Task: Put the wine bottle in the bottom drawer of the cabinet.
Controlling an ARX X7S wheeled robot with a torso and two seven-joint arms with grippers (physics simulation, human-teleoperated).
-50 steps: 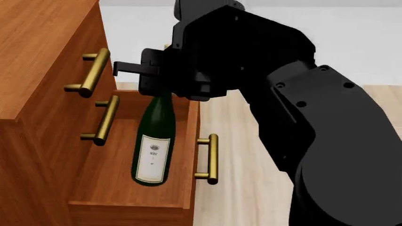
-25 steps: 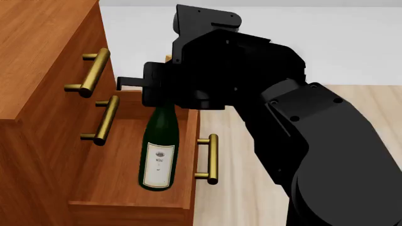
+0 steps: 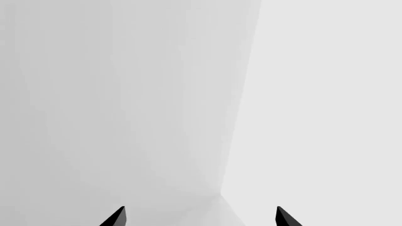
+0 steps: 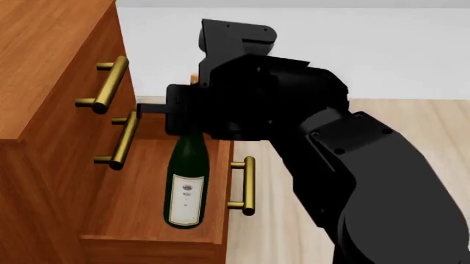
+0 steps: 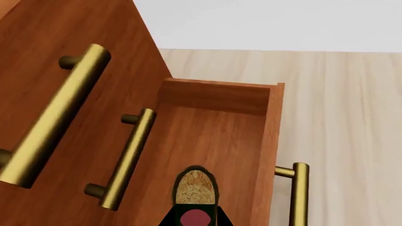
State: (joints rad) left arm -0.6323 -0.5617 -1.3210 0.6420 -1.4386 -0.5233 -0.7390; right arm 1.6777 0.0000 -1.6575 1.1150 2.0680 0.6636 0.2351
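The wine bottle (image 4: 186,187), dark green with a white label, hangs nearly upright inside the open bottom drawer (image 4: 125,203) of the reddish-brown cabinet (image 4: 44,66). My right gripper (image 4: 184,124) is shut on its neck, which the black arm hides. In the right wrist view the bottle's tan cork (image 5: 195,186) shows just past my right gripper (image 5: 195,220), above the drawer's floor (image 5: 207,136). My left gripper (image 3: 199,217) is open and empty, facing only a plain grey wall.
The bottom drawer's brass handle (image 4: 248,185) sticks out on its front, to the bottle's right. The two upper drawers are closed, and their brass handles (image 4: 110,85) (image 4: 125,140) jut out near the bottle. A pale wood tabletop (image 4: 411,118) lies to the right.
My right gripper has come down and a little to the right with the bottle. The bottle has swung from tilted to nearly upright and sits lower in the drawer.
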